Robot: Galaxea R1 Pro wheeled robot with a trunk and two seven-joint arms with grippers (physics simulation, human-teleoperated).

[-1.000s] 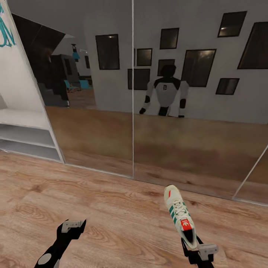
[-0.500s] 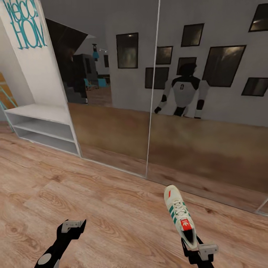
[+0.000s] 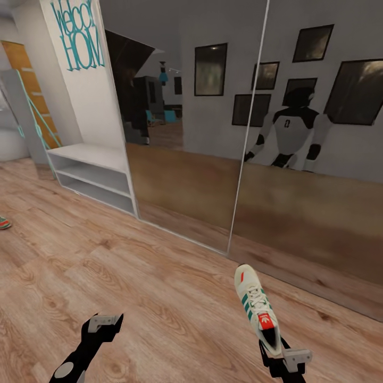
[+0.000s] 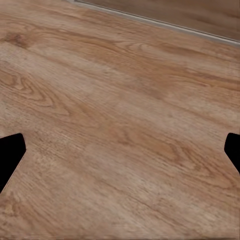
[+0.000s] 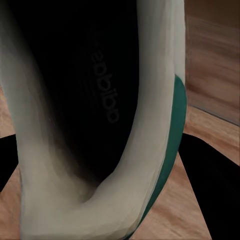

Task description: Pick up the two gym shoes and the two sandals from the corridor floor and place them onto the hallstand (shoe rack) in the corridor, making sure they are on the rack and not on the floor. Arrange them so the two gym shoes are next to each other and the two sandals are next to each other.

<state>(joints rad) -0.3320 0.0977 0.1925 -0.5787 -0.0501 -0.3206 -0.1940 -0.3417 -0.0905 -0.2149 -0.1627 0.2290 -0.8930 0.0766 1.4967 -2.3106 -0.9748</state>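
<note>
The gym shoe [image 3: 257,308] is white with green side stripes, white laces and a red-orange tongue. The corridor floor [image 3: 159,276] is light-brown wood grain. The hallstand [image 3: 93,175] is light grey, with teal lettering [image 3: 80,40] above.

Gym shoe [image 5: 100,120]: seen from very close, looking down into its opening; a white upper curves around a dark interior.
Insole [image 5: 85,85]: black, with faint grey lettering printed along it.
Collar and side wall: off-white, smooth, sweeping from one edge of the frame round to the heel end.
Green trim [image 5: 176,120]: a narrow green band runs along the outer side of the shoe.
Right gripper fingers [image 5: 205,185]: two black shapes, one on each side of the shoe, pressed close against it.
Corridor floor [image 5: 212,65]: light-brown wood-grain planks beyond the shoe, crossed by a thin dark line.
</note>
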